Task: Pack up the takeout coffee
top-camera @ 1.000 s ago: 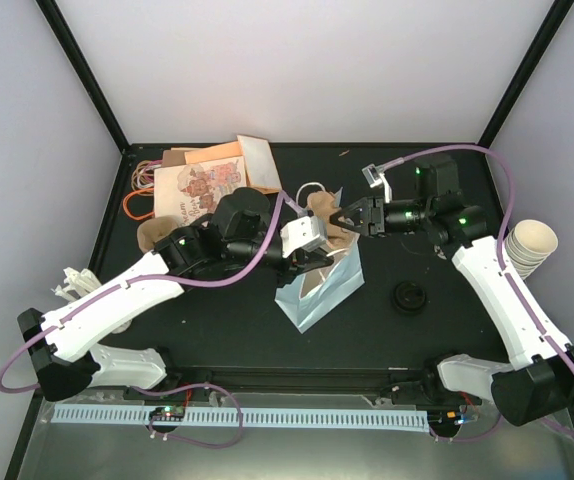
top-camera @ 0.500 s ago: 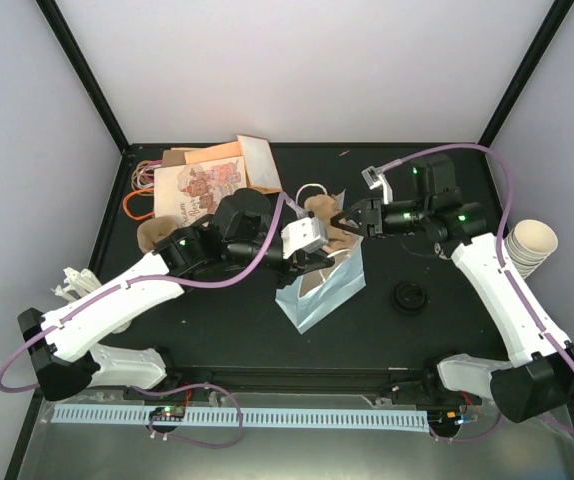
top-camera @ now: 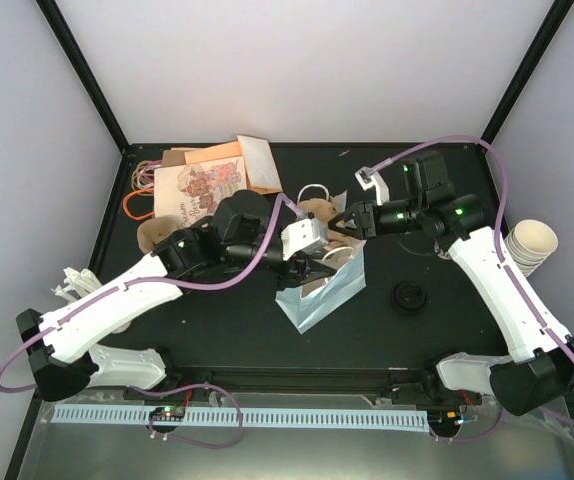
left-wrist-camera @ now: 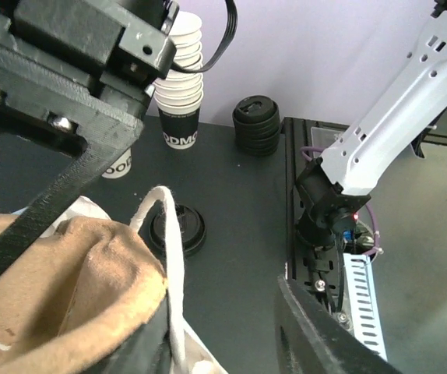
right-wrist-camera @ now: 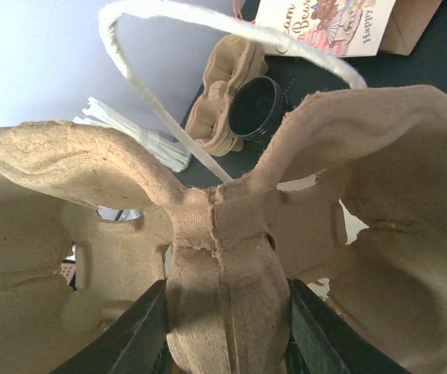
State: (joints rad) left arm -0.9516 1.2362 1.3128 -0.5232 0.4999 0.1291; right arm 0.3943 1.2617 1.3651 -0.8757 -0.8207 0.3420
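Right end effector (right-wrist-camera: 223,331) pinches the carrier's (right-wrist-camera: 364,156) central ridge, one finger on each side; from above, the carrier is mostly hidden behind both end effectors. Left end effector (top-camera: 312,266) stands spread at the bag's (top-camera: 317,305) mouth. Its fingers are cut off at the wrist picture's edge, with the white handle (left-wrist-camera: 169,257) near them; whether they touch the rim I cannot tell. A loose lid lies on the worktop (top-camera: 367,345) at 3 o'clock of the bag, well apart: a black disc, with no cup under it. Since a second ago the left fingers have parted, the carrier has edged toward 9 o'clock, and the lid has not moved
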